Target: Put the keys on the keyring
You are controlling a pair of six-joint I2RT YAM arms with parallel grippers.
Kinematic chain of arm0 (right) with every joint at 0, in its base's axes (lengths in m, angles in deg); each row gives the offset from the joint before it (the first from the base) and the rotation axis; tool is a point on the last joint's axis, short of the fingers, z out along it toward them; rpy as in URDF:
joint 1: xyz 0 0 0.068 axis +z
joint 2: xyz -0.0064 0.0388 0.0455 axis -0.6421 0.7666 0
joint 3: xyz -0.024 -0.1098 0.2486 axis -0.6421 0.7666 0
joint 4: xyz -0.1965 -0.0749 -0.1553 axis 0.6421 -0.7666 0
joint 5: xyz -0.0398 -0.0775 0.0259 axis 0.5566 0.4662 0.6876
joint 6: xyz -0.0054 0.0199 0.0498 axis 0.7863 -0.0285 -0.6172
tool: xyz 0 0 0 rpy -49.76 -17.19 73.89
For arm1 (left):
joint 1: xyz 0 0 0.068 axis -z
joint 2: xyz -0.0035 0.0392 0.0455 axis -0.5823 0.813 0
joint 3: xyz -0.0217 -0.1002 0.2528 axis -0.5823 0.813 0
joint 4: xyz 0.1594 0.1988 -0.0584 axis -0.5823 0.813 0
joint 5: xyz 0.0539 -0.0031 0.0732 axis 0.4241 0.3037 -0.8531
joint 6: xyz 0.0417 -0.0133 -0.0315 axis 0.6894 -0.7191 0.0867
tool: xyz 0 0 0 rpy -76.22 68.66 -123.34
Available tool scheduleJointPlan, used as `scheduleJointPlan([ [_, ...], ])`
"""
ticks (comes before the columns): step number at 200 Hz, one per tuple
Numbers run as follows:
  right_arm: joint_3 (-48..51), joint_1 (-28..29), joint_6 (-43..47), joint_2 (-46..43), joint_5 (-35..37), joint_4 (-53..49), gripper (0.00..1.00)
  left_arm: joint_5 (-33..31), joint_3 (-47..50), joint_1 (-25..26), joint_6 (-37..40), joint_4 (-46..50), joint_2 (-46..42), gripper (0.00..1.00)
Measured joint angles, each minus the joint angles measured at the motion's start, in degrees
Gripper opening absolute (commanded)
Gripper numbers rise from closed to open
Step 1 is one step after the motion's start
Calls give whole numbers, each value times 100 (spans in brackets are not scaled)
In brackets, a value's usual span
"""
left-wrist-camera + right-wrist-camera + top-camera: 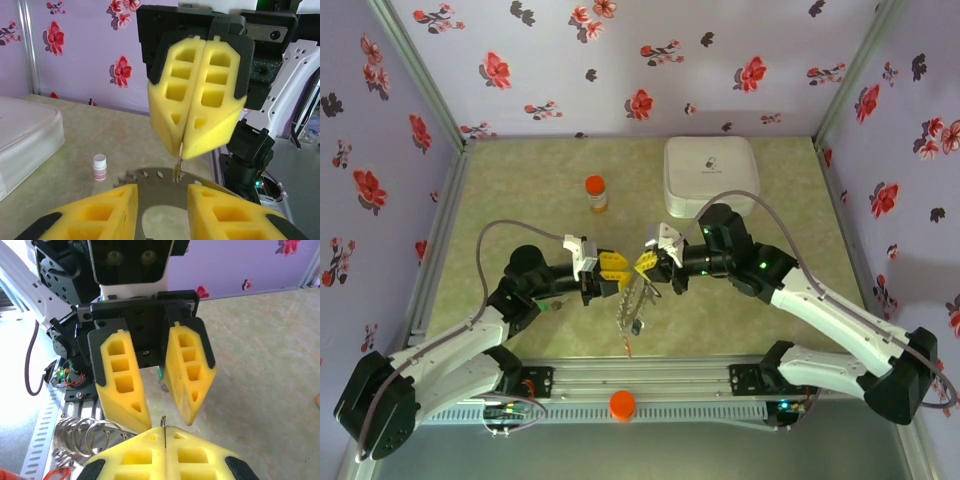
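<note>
Right gripper (164, 430) is clenched tight, pinching the wire of the keyring (85, 436), whose silver loops hang just below it. Left gripper (166, 421) faces it tip to tip, fingers parted, gripping nothing visible. The keys (635, 318) dangle beneath. Both forearms angle inward, meeting over the bench's (520, 190) near middle.

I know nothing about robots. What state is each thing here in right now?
Left gripper: jaws open.
Right gripper: jaws shut on thin metal piece.
Keyring: pinched in the shut right jaws.
Orange bottle: upright.
White case: closed, lying flat.
Small white bottle: upright.
Wire rings: bunched together.
</note>
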Motion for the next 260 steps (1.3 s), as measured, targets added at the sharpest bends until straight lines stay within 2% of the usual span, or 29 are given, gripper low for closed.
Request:
scheduleJointPlan([
  [22, -13, 87, 42, 44, 4, -13, 0, 20, -2, 26, 0, 0, 17, 26],
  [91, -33, 164, 81, 92, 74, -48, 0, 153, -24, 114, 17, 9, 131, 6],
  [184, -33, 212, 79, 168, 160, -46, 0, 157, -24, 140, 46, 52, 197, 10],
  [227, -33, 216, 79, 197, 188, -48, 0, 173, -24, 144, 85, 85, 216, 0],
  [238, -33, 216, 70, 195, 227, -52, 17, 166, -24, 144, 116, 94, 216, 0],
  [260, -15, 245, -7, 120, 385, -42, 38, -4, -24, 173, 260, 144, 195, 0],
])
